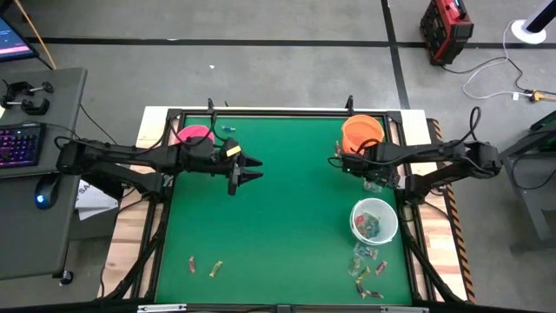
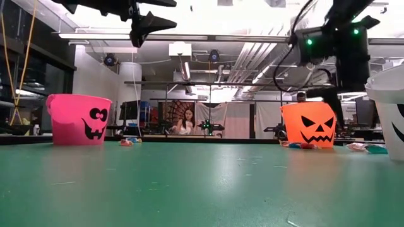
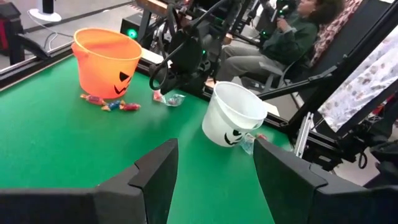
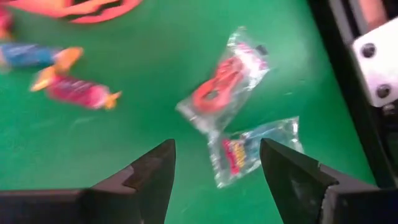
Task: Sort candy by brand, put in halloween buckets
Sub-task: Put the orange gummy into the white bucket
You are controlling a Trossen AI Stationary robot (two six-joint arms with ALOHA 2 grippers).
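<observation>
Three halloween buckets stand on the green table: pink [image 1: 193,135] at the far left, orange [image 1: 361,132] at the far right, white [image 1: 373,219] nearer on the right. My right gripper [image 4: 214,155] points down, open, just above two clear-wrapped candy pieces [image 4: 224,84] [image 4: 249,149] lying beside the orange bucket [image 4: 81,9]; it touches neither. A pink candy [image 4: 78,92] and a blue one [image 4: 28,55] lie close by. My left gripper [image 1: 252,169] hangs open, high above the table's middle, holding nothing.
More candy lies near the table's front edge, at the left [image 1: 204,265] and in a cluster at the right [image 1: 365,269] below the white bucket. A few sweets lie by the pink bucket [image 2: 129,142]. A black frame rail [image 4: 348,68] borders the table. A seated person [image 3: 298,31] is beyond it.
</observation>
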